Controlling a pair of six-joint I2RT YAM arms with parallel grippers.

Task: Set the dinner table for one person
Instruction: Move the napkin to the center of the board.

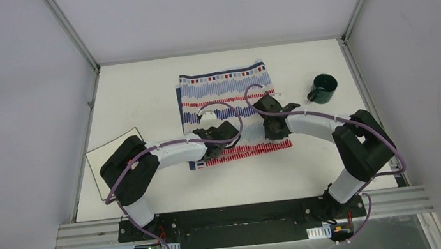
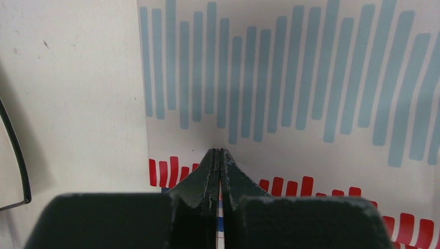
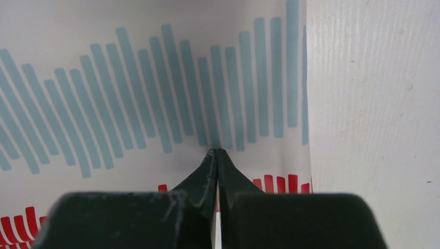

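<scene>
The table [image 1: 136,90] is the matte white top that fills the middle of the overhead view, with grey rails along its sides and the arm bases at its 6 o'clock edge. A striped cloth [image 1: 226,91] lies flat at its centre, a sensible place for a mat in a setting for one. The left gripper [image 2: 219,151] is down on the cloth near its 7 o'clock corner and the right gripper [image 3: 217,150] near its 5 o'clock corner. Both have their fingers pressed tight together, tips on the fabric just past the red bars of the near border. A slight shadowed pucker at each tip suggests that a nip of cloth is caught rather than merely touched, though the views leave some doubt. Holding the two near corners at once would let the arms draw the cloth square and smooth, so the mat is probably the step in hand. A dark green mug [image 1: 324,87] stands off the cloth at its 3 o'clock, well apart from it. A white square plate [image 1: 97,163] sits at 8 o'clock against the table's left edge, partly under the left arm. Both are within reach but not yet set on the mat. No brand, label or writing can be read anywhere, and the cloth carries only blue and red bars.
</scene>
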